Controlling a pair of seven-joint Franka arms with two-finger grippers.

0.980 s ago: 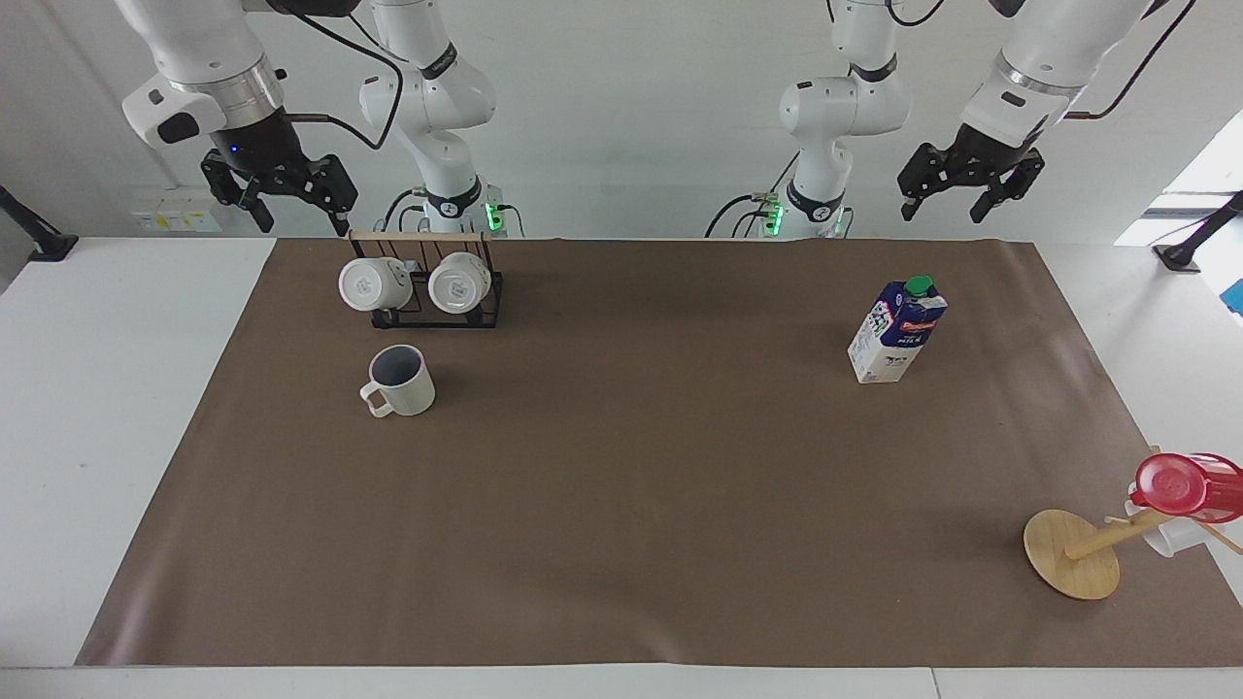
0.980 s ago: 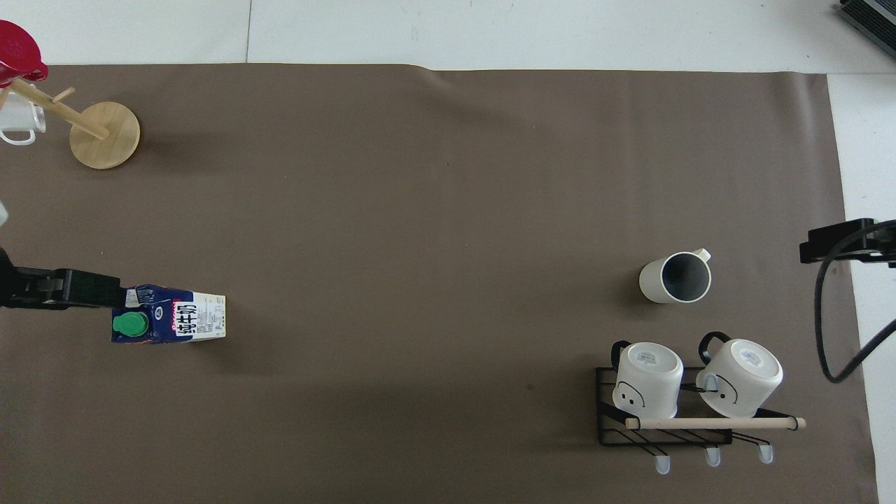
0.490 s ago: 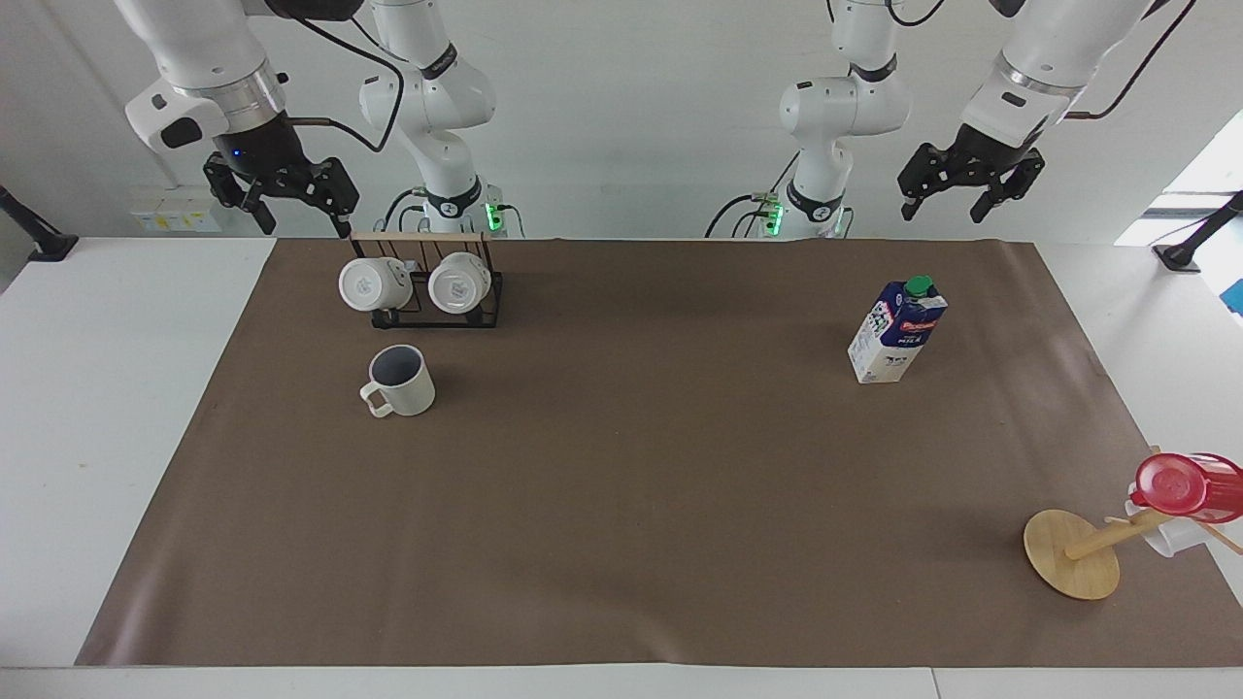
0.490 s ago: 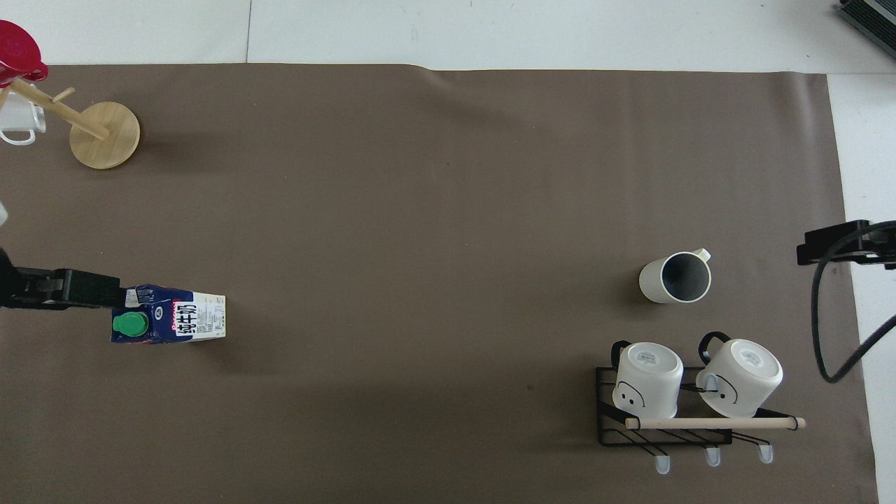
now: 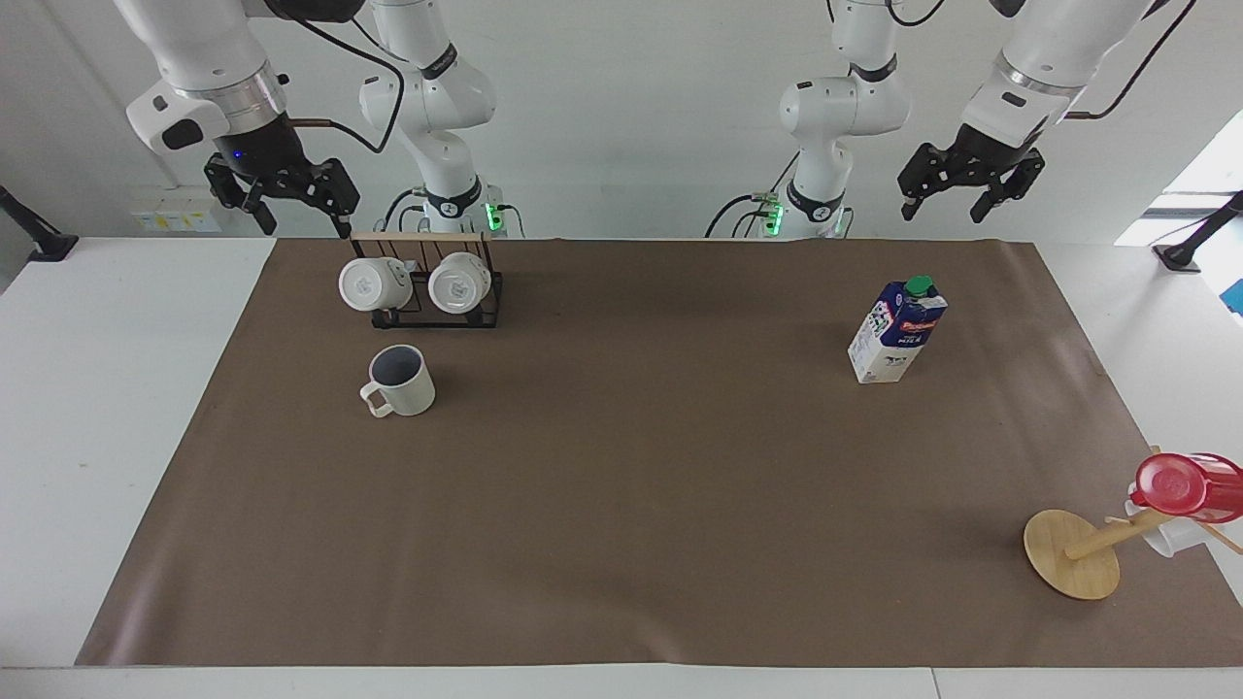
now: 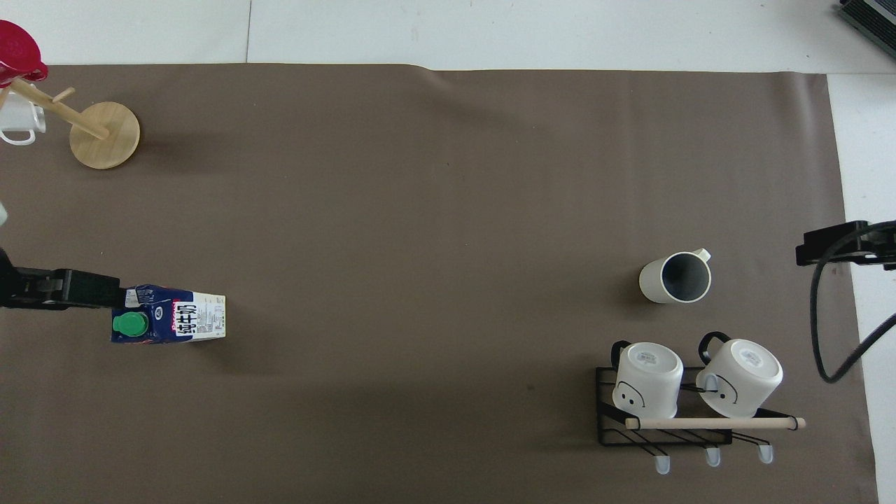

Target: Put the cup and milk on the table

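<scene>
The cup [image 5: 401,381] [image 6: 675,278], cream with a dark inside, stands upright on the table's brown sheet [image 5: 631,485] [image 6: 420,210], just farther from the robots than a mug rack. The milk [image 5: 898,332] [image 6: 171,322] stands upright on the sheet toward the left arm's end. My right gripper [image 5: 303,225] [image 6: 840,241] hangs open and empty in the air over the sheet's corner by the rack. High above the sheet's edge at the milk's end, my left gripper [image 5: 944,214] [image 6: 63,288] is open and holds nothing.
A black wire rack [image 5: 427,309] [image 6: 609,437] with two white mugs stands near the right arm's base. A wooden mug tree [image 5: 1073,553] [image 6: 105,133] carrying a red cup [image 5: 1185,485] stands at the sheet's corner farthest from the robots, at the left arm's end.
The right gripper has sunk slightly. The left gripper, the cup and the milk have not visibly moved.
</scene>
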